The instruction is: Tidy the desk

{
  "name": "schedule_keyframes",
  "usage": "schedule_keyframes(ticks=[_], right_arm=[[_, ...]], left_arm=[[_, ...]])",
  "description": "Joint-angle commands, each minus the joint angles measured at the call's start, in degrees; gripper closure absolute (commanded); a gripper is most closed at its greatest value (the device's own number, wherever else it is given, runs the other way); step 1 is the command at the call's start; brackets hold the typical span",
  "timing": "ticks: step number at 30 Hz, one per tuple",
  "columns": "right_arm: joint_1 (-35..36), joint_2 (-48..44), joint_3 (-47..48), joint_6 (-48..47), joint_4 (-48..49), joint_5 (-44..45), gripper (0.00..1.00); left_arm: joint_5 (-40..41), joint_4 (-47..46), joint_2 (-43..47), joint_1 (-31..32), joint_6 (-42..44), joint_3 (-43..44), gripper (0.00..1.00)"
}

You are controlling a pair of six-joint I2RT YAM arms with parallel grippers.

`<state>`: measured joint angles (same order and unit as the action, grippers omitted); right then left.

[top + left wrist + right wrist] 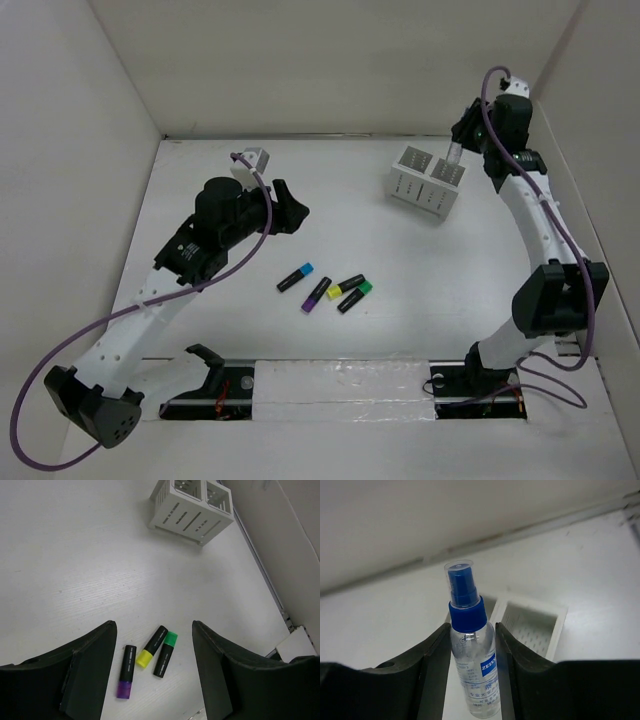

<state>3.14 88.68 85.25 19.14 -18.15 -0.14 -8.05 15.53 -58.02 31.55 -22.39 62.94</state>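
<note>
Well to the left of the holder box [425, 182], my left gripper [287, 211] hangs over the desk [470, 290] with its jaws spread wide and nothing between them. Nearer to me than the box and left of it, four pens lie in a loose cluster on the desk: the blue highlighter [296, 277], purple highlighter [316, 294], yellow highlighter [346, 285] and green highlighter [355, 297], the last two almost touching. Just above the box's far right side, my right gripper [472, 629] is clamped on a small spray bottle [472, 652], upright with its blue pump on top. I cannot tell which compartment it lines up with. I judge the step to be lowering it into the box. I'd keep it vertical, centre it over one compartment clear of the divider, and let go only once the base is down inside, since a tall narrow bottle tips easily. Around the box the desk is matte white, and plain white panels wall it in on three sides.
</note>
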Motion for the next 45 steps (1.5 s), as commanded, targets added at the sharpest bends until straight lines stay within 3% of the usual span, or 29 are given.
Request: schedule_keyframes(ticks=[1, 4, 9, 13, 25, 31, 39, 41, 45], right_arm=[[-2.52, 7.01, 7.1, 2.92, 7.6, 4.27, 0.92], [-2.52, 12.63, 12.65, 1.88, 9.79, 8.57, 0.92], [-2.52, 17.05, 13.45, -0.15, 13.23, 11.83, 0.92], [-3.05, 15.56, 7.22, 0.11, 21.22, 12.27, 0.92], [-0.06, 14.68, -5.09, 0.64, 27.91, 17.45, 0.86], [1.7, 13.71, -9.04, 2.22, 28.52, 20.27, 0.73], [2.22, 10.73, -10.72, 3.28, 26.51, 21.24, 0.36], [1.7, 9.67, -10.11, 3.28, 25.54, 20.71, 0.31], [1.17, 6.6, -7.66, 2.75, 22.21, 18.6, 0.3]], left_arm=[[-0.21, -2.26, 1.15, 0.18, -0.72, 1.84, 0.42], [-0.21, -0.94, 0.72, 0.18, -0.81, 2.54, 0.42], [4.01, 1.87, 1.77, 0.18, -2.04, 3.33, 0.42], [5.07, 2.66, 2.21, 0.18, -3.18, 3.24, 0.42], [5.07, 4.51, -0.6, 0.18, -2.39, 5.79, 0.42], [5.59, 5.3, 0.1, 0.18, -2.04, 4.83, 0.42], [4.98, 5.13, 0.36, 0.18, -0.99, 4.48, 0.42], [4.63, 4.95, 0.54, 0.18, -0.72, 4.21, 0.42], [4.1, 4.16, 0.63, 0.18, -0.02, 4.21, 0.42]])
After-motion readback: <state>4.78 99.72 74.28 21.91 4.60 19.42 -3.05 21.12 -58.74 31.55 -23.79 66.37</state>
